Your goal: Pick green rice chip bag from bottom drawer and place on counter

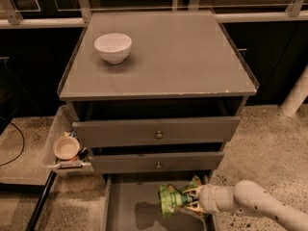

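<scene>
Gripper [191,199] fingers clamped on right edge of bag [169,199], which sticks out to its left over drawer [126,211] floor; bag looks light, crinkly, soft, slick, so firm seam pinch best; counter [183,61] well above.

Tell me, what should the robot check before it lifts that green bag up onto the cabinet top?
1. Grip: the gripper is shut on the right end of the green rice chip bag: ok.
2. Bag raised off the bottom drawer floor, with a shadow beneath it: ok.
3. Way up past the knobbed drawers and the front edge of the counter: cannot tell.
4. Bare landing room on the counter: ok.
5. The white bowl sits back left, out of the way: ok.
</scene>
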`<move>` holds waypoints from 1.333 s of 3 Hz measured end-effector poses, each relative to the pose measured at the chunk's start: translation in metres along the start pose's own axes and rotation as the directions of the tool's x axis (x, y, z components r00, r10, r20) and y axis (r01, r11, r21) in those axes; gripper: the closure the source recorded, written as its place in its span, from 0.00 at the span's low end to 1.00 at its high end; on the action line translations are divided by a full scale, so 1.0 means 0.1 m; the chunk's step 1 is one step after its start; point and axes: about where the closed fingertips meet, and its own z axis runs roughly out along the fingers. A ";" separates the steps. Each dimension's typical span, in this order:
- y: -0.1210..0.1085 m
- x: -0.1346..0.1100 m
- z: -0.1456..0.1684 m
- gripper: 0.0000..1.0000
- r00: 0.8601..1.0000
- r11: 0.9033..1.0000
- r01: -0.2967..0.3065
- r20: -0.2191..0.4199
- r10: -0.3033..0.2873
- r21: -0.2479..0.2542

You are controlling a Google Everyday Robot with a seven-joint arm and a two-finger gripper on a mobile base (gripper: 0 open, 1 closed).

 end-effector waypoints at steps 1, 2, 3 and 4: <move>-0.03 -0.18 -0.06 1.00 0.998 0.998 0.064 0.002 -0.064 -0.001; -0.19 -0.48 -0.32 1.00 0.990 0.990 0.143 0.012 -0.143 0.014; -0.51 -0.85 -0.71 1.00 0.977 0.976 0.212 0.015 -0.212 0.043; -0.89 -1.25 -1.18 1.00 0.966 0.963 0.256 0.000 -0.257 0.078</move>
